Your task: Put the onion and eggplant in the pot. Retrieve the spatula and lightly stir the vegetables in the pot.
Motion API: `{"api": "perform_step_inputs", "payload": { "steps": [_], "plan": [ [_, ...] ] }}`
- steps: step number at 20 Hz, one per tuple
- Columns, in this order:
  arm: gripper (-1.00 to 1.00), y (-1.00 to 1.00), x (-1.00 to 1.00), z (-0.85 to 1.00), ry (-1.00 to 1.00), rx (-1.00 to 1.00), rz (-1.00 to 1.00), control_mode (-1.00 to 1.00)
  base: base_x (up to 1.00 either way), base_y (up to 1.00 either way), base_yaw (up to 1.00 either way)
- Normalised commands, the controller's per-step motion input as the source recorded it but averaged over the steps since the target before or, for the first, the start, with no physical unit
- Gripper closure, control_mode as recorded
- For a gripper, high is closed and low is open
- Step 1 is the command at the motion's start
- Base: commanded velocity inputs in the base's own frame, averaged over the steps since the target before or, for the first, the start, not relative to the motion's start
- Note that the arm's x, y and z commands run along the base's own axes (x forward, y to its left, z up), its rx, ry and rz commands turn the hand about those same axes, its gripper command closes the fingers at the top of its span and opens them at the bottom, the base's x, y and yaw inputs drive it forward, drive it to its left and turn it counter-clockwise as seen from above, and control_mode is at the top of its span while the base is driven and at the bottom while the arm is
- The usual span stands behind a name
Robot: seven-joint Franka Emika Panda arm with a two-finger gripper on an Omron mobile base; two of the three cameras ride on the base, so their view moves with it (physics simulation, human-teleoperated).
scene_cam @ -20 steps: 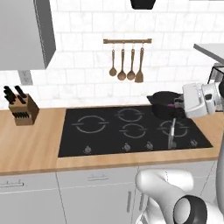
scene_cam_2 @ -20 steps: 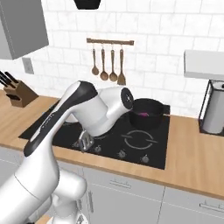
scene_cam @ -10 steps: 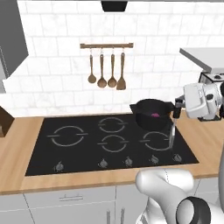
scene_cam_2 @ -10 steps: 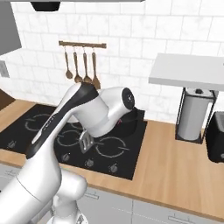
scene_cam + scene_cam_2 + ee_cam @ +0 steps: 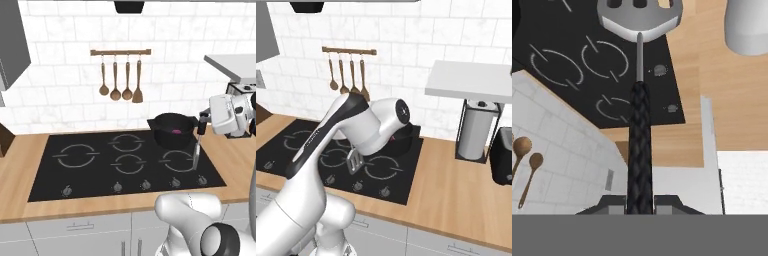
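On the far wall a rail of wooden utensils (image 5: 120,80) hangs above the black cooktop (image 5: 125,162). Right of the cooktop's middle, at the back, stands the pot (image 5: 172,130) with the onion (image 5: 176,131) showing magenta inside. Just right of the pot, the gripper (image 5: 201,131) has its jaws clamped narrow on the spatula (image 5: 197,152), whose black handle runs straight down from between them, slotted head hanging over the near right burner.

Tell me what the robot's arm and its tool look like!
The arm is glossy white, made of fat rounded tube sections with dark joints and a black round cap on one side. Its tool has two small dark fingertips. No cables show.
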Motion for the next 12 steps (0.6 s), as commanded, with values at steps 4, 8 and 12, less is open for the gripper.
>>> {"api": "perform_step_inputs", "payload": {
  "steps": [4,8,12],
  "plan": [
    [1.0,0.0,0.0,0.0,0.0,0.0,0.0,1.0,0.0,-0.66,-0.01],
    [1.0,-0.08,0.5,0.0,0.0,0.03,-0.02,-1.0,0.37,-0.15,0.0],
    [1.0,-0.02,1.0,0.0,-0.01,0.01,-0.1,-1.0,0.0,0.0,0.0]
  ]
}}
